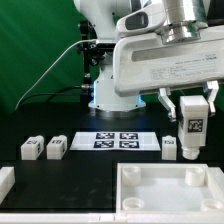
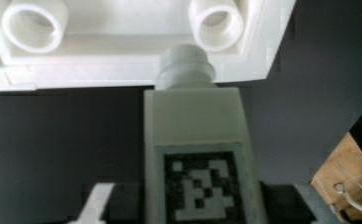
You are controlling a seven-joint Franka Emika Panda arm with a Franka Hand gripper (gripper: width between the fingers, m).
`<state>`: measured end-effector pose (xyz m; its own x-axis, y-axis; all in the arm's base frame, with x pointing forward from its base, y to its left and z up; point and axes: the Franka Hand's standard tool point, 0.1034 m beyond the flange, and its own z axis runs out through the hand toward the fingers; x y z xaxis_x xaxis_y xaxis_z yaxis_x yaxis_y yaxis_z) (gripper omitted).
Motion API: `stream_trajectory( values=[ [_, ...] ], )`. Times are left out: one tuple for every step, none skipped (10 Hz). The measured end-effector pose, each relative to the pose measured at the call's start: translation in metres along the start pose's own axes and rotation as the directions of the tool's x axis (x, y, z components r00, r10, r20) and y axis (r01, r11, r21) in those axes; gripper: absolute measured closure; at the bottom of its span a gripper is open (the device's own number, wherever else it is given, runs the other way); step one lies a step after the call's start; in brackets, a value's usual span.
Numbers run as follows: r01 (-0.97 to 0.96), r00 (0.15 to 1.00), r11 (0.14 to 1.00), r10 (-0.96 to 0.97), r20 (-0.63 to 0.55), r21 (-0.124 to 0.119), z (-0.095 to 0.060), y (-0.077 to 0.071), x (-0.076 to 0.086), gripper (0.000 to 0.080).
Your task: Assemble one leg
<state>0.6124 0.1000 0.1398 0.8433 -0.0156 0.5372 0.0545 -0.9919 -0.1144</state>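
My gripper (image 1: 192, 128) is shut on a leg (image 1: 192, 127), a small white block with a black-and-white tag, and holds it upright above the table at the exterior view's right. In the wrist view the held leg (image 2: 197, 130) fills the middle, its round peg pointing at the large white tray-like part (image 2: 142, 45), which has four round sockets. The tray-like part (image 1: 165, 190) lies at the front right of the exterior view, below the leg. Three more legs rest on the black table: two on the left (image 1: 31, 149) (image 1: 55, 147) and one (image 1: 169, 147) beside the held leg.
The marker board (image 1: 117, 140) lies flat in the middle of the table behind the tray-like part. A white piece (image 1: 5, 182) sits at the front left edge. The robot base (image 1: 112, 90) stands behind, with a green backdrop.
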Motion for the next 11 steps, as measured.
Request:
stream_trajectory(
  values=[
    [0.011, 1.000, 1.000, -0.011, -0.022, 0.004, 0.012, -0.004, -0.002, 0.0506],
    [0.008, 0.999, 1.000, -0.008, -0.051, 0.001, 0.018, 0.000, 0.002, 0.0506],
    [0.003, 0.998, 1.000, -0.003, -0.070, 0.001, 0.022, 0.002, 0.002, 0.0506],
    [0.005, 0.998, 1.000, -0.004, -0.058, 0.005, 0.028, -0.003, -0.005, 0.0506],
    [0.006, 0.998, 1.000, -0.005, -0.055, 0.005, 0.031, -0.003, -0.006, 0.0506],
    [0.011, 0.999, 1.000, -0.011, -0.052, 0.002, 0.033, 0.000, -0.007, 0.0506],
    [0.011, 0.999, 1.000, -0.011, -0.047, 0.002, 0.035, 0.000, -0.009, 0.0506],
    [0.015, 0.999, 1.000, -0.015, -0.043, 0.007, 0.038, -0.005, -0.012, 0.0506],
    [0.017, 0.999, 1.000, -0.016, -0.039, 0.010, 0.042, -0.007, -0.014, 0.0506],
    [0.017, 0.999, 1.000, -0.016, -0.034, 0.011, 0.046, -0.008, -0.016, 0.0506],
    [0.015, 0.999, 1.000, -0.015, -0.030, 0.011, 0.049, -0.008, -0.018, 0.0506]
  ],
)
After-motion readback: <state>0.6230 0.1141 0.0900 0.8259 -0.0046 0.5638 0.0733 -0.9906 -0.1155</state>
